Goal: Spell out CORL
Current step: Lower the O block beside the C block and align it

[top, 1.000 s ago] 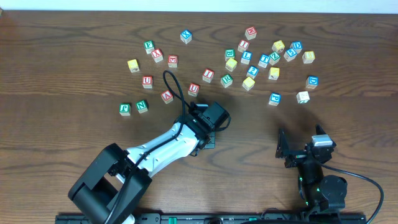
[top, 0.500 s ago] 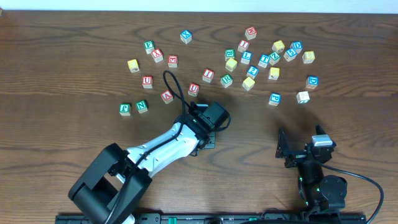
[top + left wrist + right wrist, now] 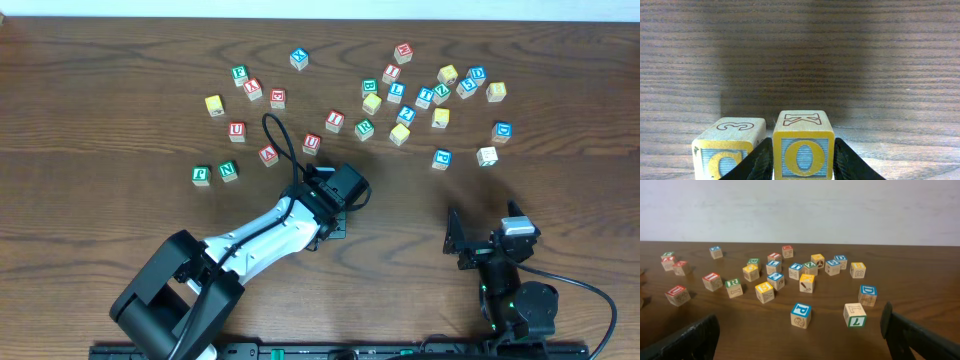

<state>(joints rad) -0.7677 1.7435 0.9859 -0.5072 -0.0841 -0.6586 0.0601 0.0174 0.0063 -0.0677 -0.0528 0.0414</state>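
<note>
Loosening its hold on the O block [image 3: 803, 145], the left claw [image 3: 803, 162] is opening around it, one finger against each flank. The block sits upright, its O face turned toward the claw and a K on one side. The C block [image 3: 727, 150] stands on the table [image 3: 850, 60] just to the claw's left, beside the left finger. The right claw [image 3: 800, 345] is released, fingers wide apart, with the scattered blocks [image 3: 770, 275] ahead of it.
</note>
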